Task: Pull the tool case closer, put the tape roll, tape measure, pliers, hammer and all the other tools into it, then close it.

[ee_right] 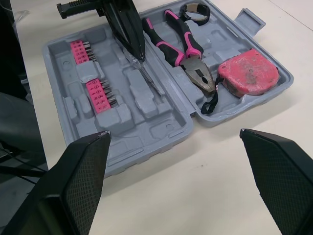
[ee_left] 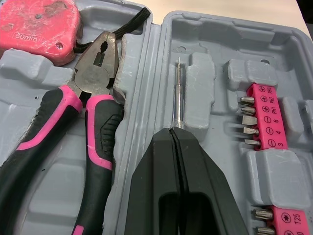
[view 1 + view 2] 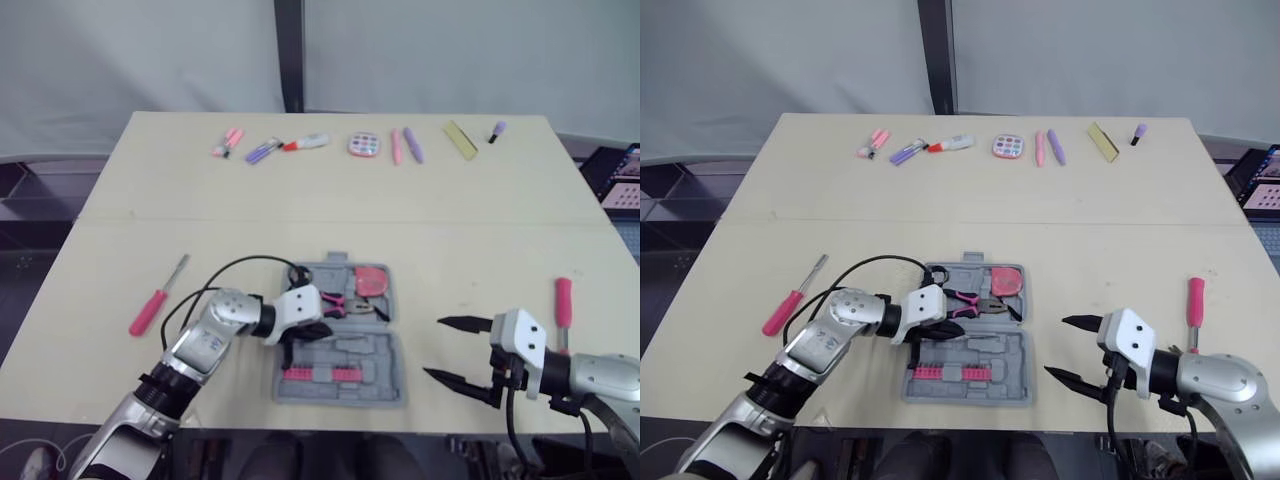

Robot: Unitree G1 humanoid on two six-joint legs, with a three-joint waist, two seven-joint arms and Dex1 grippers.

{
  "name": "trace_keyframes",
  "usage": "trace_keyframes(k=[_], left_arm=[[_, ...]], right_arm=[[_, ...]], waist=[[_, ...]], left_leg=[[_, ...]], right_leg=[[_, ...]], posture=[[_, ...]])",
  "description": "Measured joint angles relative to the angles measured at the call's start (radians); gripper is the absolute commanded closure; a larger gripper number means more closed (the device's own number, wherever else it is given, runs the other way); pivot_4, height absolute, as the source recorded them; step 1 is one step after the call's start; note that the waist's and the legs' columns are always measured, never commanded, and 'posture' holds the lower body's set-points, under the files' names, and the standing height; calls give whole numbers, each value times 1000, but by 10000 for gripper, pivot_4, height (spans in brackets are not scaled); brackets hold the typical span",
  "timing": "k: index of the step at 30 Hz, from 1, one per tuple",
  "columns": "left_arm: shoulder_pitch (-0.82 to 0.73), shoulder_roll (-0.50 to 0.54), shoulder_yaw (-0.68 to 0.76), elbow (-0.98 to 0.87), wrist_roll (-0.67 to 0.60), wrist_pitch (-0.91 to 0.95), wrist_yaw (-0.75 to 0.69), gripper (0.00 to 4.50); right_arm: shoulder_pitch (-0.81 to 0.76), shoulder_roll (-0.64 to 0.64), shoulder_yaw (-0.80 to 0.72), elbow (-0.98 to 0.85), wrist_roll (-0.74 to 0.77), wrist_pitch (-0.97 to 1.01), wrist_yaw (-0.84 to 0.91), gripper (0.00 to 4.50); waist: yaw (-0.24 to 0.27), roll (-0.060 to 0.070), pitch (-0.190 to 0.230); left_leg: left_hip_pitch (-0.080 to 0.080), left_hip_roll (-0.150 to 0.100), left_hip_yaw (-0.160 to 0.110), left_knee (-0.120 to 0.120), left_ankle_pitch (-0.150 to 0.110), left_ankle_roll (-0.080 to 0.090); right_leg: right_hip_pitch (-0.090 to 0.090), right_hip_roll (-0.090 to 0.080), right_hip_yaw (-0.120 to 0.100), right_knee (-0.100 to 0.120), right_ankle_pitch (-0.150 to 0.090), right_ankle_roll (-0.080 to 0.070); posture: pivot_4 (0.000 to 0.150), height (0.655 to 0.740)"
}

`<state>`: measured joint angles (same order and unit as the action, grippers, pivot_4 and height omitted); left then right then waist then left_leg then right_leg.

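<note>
Finding: the tool case (image 3: pixel 375 365) lies open at the near middle of the desk (image 3: pixel 300 200), within reach of both arms. The pliers (image 2: pixel 93 98) and the red tape measure (image 2: pixel 36 27) sit in its far half, and a pink bit holder (image 3: pixel 322 374) in its near half. My left end effector (image 2: pixel 172 131) is down inside the case, fingers closed on a thin metal driver (image 2: pixel 180 93) whose shaft lies along a moulded slot, which I judge is so it seats lengthwise when released. My right end effector (image 3: pixel 434 348) hovers wide open over bare desk just right of the case, holding nothing and clear of the lid. Outstanding: a pink-handled screwdriver (image 3: pixel 155 300) lies left of the case and a hammer to the right, both on the desk
</note>
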<state>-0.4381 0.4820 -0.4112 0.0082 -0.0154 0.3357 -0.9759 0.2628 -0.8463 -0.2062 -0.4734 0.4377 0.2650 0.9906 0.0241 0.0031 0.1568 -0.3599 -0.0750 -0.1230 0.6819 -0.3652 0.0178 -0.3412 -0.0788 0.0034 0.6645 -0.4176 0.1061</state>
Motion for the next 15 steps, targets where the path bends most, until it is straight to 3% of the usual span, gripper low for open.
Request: trace_keyframes(k=[15], left_arm=[[20, 0, -1, 1, 10, -33, 2, 44642]], right_arm=[[4, 0, -2, -11, 4, 0, 0, 0]], waist=[[0, 0, 0]], left_leg=[[0, 0, 0, 0, 0, 0]], right_leg=[[0, 0, 0, 0, 0, 0]], posture=[[1500, 7400]])
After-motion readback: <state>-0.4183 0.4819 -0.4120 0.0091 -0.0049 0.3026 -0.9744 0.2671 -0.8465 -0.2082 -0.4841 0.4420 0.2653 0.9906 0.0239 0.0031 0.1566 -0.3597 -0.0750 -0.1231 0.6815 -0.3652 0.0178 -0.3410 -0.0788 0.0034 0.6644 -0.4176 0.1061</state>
